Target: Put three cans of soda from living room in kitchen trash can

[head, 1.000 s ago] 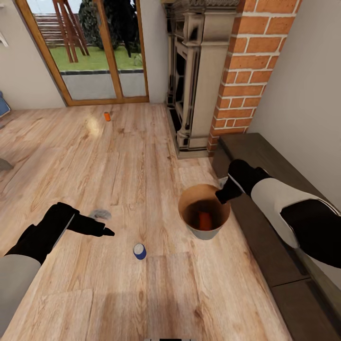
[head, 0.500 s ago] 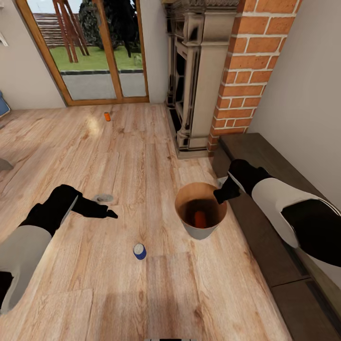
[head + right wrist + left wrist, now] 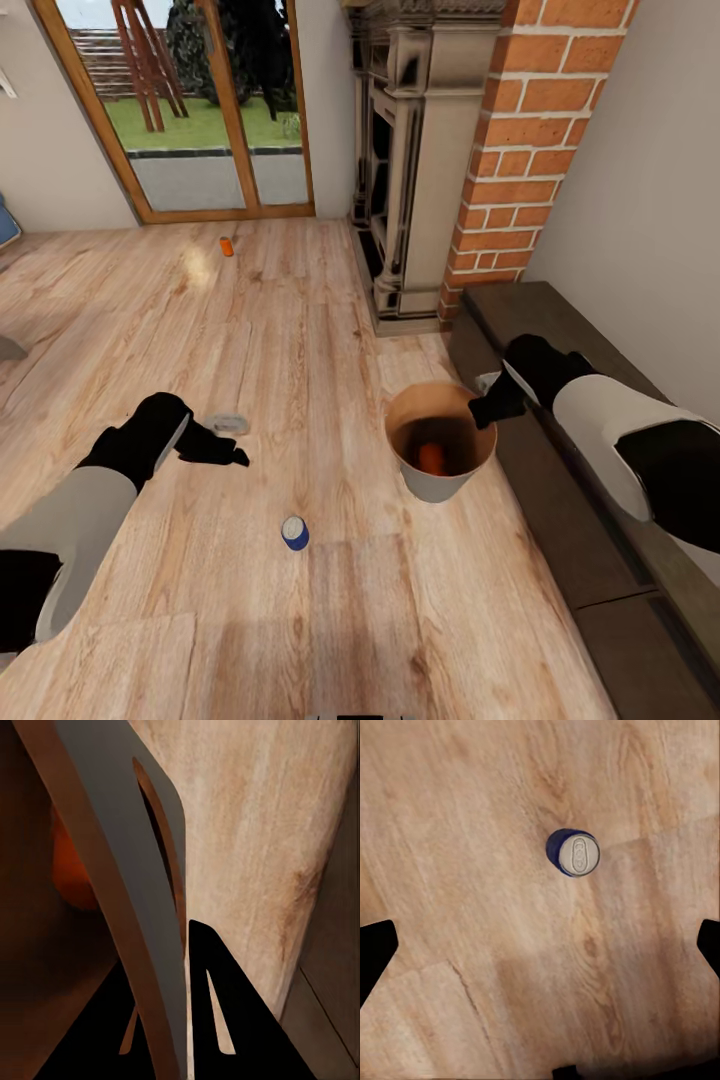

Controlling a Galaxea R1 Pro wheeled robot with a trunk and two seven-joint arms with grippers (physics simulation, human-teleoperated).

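Left gripper point(image 3: 232, 457), fingers spread wide, hangs above an upright soda can point(image 3: 574, 853); right gripper point(image 3: 483, 411) pinches the trash can's point(image 3: 437, 484) rim. I'd clasp the light, slippery can round its middle.

Pale wood plank floor point(image 3: 300, 330) with a bright glare patch near the wood-framed glass doors point(image 3: 190, 110); lawn and dark shrub lay beyond. Brick fireplace point(image 3: 520, 150) with grey carved surround stood by plain off-white walls. Dark low bench point(image 3: 560, 330) ran along the right-hand wall
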